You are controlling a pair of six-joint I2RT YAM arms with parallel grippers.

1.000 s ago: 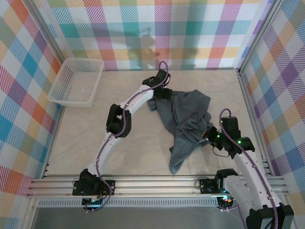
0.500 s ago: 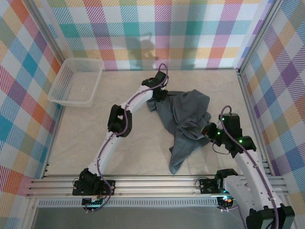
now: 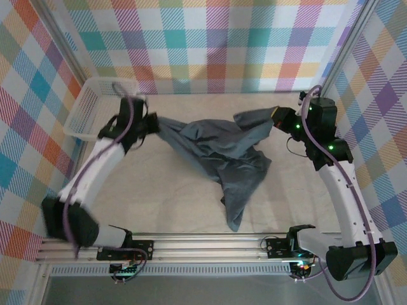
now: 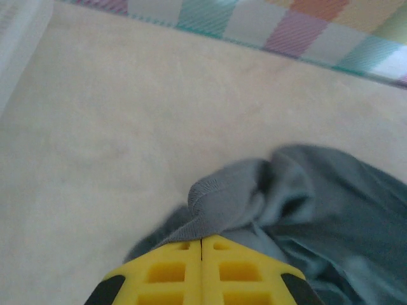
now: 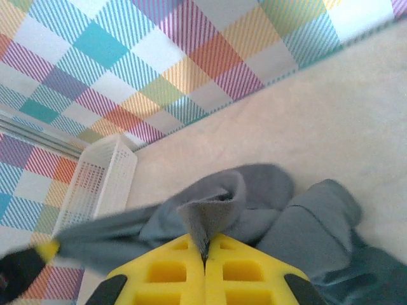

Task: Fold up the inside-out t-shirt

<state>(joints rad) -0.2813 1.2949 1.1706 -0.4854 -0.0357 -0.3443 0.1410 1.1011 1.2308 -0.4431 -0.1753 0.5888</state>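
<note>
The inside-out t-shirt (image 3: 216, 149), slate blue-grey and wrinkled, is stretched across the back half of the table, with a long tail trailing toward the front (image 3: 235, 216). My left gripper (image 3: 151, 124) is shut on its left edge, near the basket. In the left wrist view the yellow fingers (image 4: 202, 241) pinch a hemmed fold of the shirt (image 4: 229, 197). My right gripper (image 3: 278, 117) is shut on the shirt's right edge near the back right corner. There the yellow fingers (image 5: 205, 254) clamp a raised peak of the cloth (image 5: 213, 213).
A white lattice basket (image 3: 79, 117) stands at the back left, just behind my left arm, and shows in the right wrist view (image 5: 102, 184). Plaid walls close the back and both sides. A metal rail (image 3: 203, 244) runs along the front edge.
My left gripper shut on the shirt's edge and swung left toward the basket. My right gripper carried its edge to the back right. The shirt went from a heap to a stretched span.
</note>
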